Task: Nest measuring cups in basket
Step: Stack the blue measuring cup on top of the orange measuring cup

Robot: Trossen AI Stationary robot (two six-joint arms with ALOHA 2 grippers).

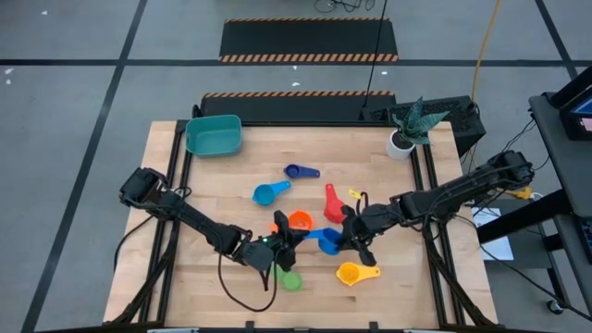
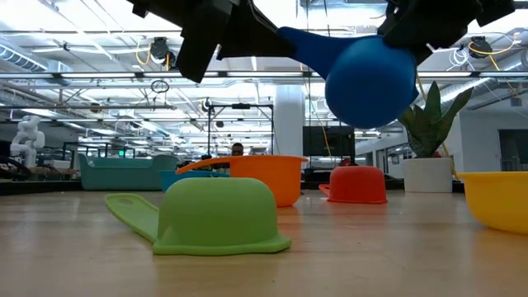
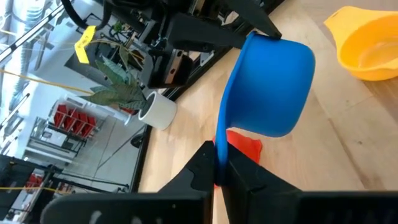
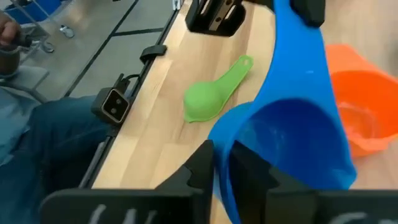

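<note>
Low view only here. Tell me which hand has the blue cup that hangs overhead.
Observer: The left hand pinches the blue cup by its handle.
Operator: Report the right hand.
Observer: The right hand grips the wall of the same cup's bowl, so both hands hold it above the table.
Operator: Check the basket for cups.
Observer: Seen from above, the basket at the table's far left corner holds no cup.
</note>
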